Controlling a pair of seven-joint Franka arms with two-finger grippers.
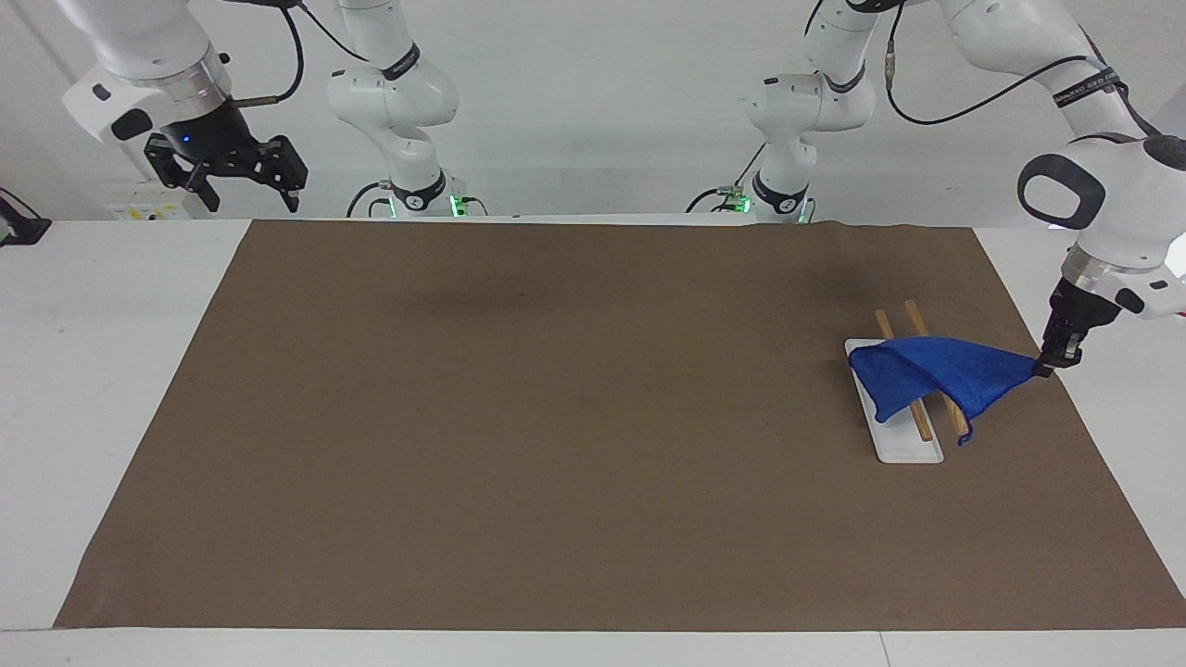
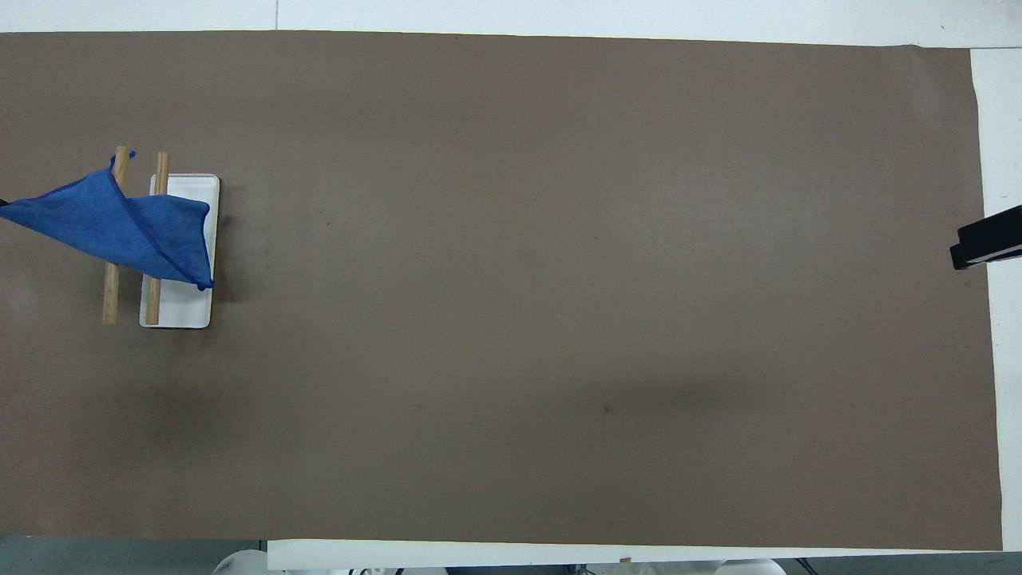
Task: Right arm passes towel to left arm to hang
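The bright blue towel [image 1: 936,375] lies draped across two wooden rails [image 1: 923,426] of a small rack with a white base [image 1: 903,446], toward the left arm's end of the table. My left gripper [image 1: 1044,367] is shut on one towel corner and holds it stretched out low over the mat's edge beside the rack. In the overhead view the towel [image 2: 120,228] spans both rails [image 2: 111,291], and the left gripper is out of view. My right gripper [image 1: 252,199], with its blue light, waits open and empty, raised over the right arm's end of the table; its tip shows in the overhead view [image 2: 986,246].
A brown mat [image 1: 556,417] covers most of the white table [image 1: 102,306]. The two arm bases [image 1: 412,195] stand along the table's edge nearest the robots.
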